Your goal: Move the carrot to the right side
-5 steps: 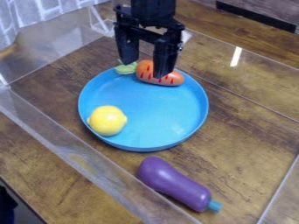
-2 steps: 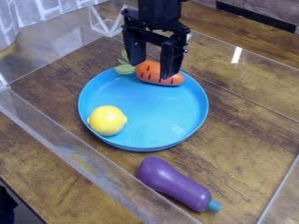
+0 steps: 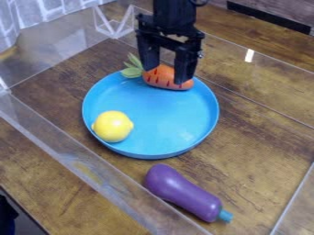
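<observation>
The orange carrot [image 3: 167, 79] lies across the far rim of the blue plate [image 3: 172, 124], its light green top [image 3: 132, 65] pointing left. My black gripper [image 3: 170, 66] hangs straight down over the carrot, open. One finger stands at the carrot's leafy end and the other finger [image 3: 190, 67] at its right part. The fingers straddle the carrot without closing on it; whether they touch it is unclear.
A yellow lemon [image 3: 113, 126] sits on the left part of the plate. A purple eggplant [image 3: 185, 192] lies on the wooden table in front of the plate. Clear plastic walls [image 3: 50, 138] enclose the workspace on the left and near sides.
The gripper has shifted right and slightly lower, from over the carrot's leaves and middle to over its orange body. Its jaws stay open. The carrot, lemon and eggplant have not moved.
</observation>
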`<state>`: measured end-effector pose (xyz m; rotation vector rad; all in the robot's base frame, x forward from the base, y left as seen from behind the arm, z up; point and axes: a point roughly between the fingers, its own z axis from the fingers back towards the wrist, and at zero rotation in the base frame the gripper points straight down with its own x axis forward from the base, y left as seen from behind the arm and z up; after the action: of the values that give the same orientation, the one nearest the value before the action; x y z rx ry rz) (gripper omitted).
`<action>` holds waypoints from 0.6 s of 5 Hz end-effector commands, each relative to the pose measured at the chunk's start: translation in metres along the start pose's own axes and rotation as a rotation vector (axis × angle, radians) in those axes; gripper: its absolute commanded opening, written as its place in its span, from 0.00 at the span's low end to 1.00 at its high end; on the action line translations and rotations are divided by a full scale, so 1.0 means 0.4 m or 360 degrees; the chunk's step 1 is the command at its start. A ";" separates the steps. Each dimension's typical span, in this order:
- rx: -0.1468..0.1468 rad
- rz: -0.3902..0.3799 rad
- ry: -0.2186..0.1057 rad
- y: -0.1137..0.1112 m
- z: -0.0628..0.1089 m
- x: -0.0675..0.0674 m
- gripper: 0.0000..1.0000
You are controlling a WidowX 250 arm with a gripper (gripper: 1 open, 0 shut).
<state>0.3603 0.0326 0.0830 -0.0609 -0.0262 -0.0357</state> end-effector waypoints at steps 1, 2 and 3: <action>0.0025 0.0099 -0.0132 0.009 0.044 0.043 1.00; 0.0022 0.0075 -0.0125 0.015 0.034 0.045 1.00; 0.0021 0.0055 -0.0116 0.021 0.025 0.046 1.00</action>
<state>0.3685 0.0343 0.0740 -0.0559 -0.0293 -0.0102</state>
